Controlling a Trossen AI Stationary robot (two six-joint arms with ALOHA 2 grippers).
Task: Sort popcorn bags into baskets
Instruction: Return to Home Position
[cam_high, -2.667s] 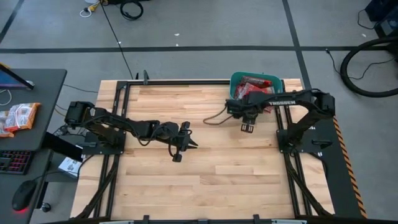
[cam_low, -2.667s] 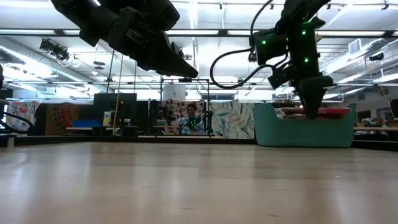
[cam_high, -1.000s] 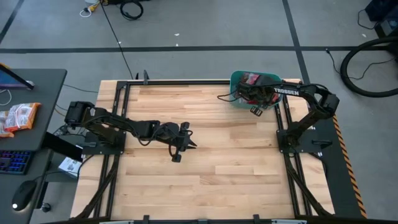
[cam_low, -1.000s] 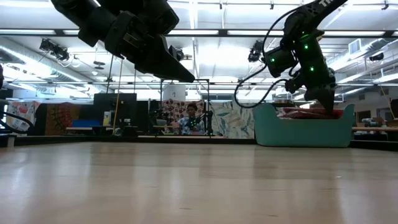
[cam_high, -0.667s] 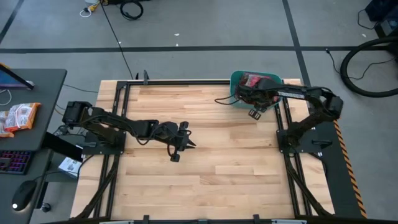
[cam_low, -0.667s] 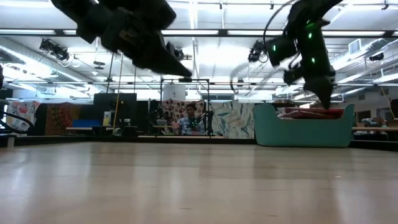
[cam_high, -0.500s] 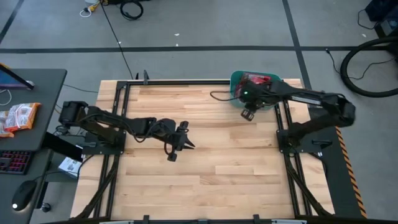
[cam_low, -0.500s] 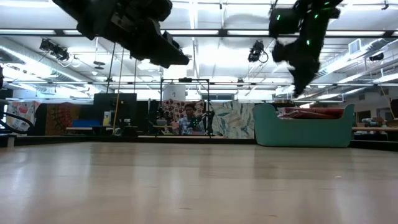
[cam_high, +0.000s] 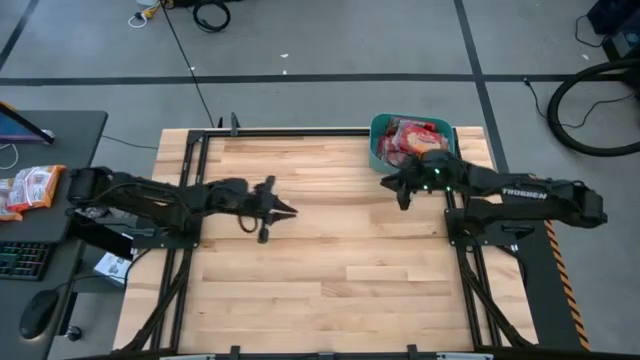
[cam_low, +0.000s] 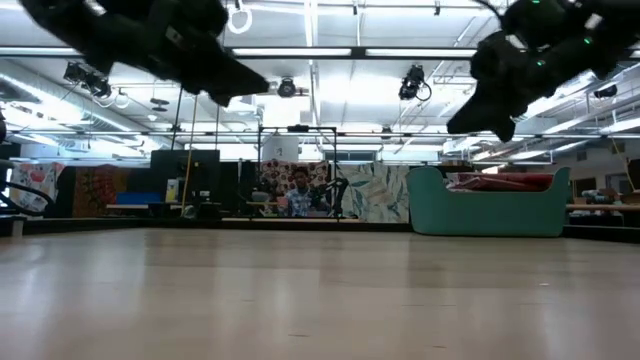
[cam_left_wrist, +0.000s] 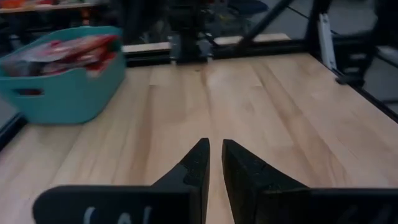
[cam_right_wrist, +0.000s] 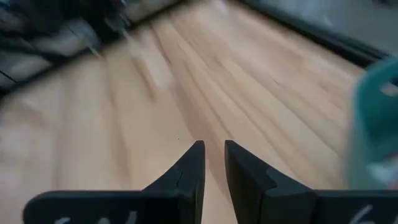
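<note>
Left gripper (cam_left_wrist: 214, 148): jaws drawn almost together, only a narrow slit left between the two dark fingers (cam_left_wrist: 194, 163); nothing is grasped. Bare wood is seen under and ahead of the tips in the left wrist view.

Right gripper (cam_right_wrist: 212, 149): jaws likewise nearly closed, a thin gap between the fingers, nothing held. Bare table boards are seen beneath them.

Position, high view: the left gripper is held over the left-centre of the table (cam_high: 330, 270), tips pointed toward the right side, with its arm stretched back to the table's left edge. The right gripper is found just beside the near-left corner of the teal bin (cam_high: 377, 143), outside it and not touching it; its arm is laid out toward the right, past the table's right edge. The two grippers are well apart.

Position, low view: both arms are carried high, clear of the table top.

Popcorn bags (cam_high: 411, 138): red packets with pale centres are piled inside the bin. The heap is seen to rise slightly above the rim in the low view. An exact count cannot be made, as the packets overlap. No packet is seen on the wooden surface.

Bin: placed at the far edge of the table, toward the right side, upright.

Surroundings: a dark desk (cam_high: 70, 135) is noted left of the table, with a keyboard (cam_high: 20, 258) and a mouse (cam_high: 35, 314) on it. A person (cam_low: 297, 191) is seen far off in the room behind, in the low view.
</note>
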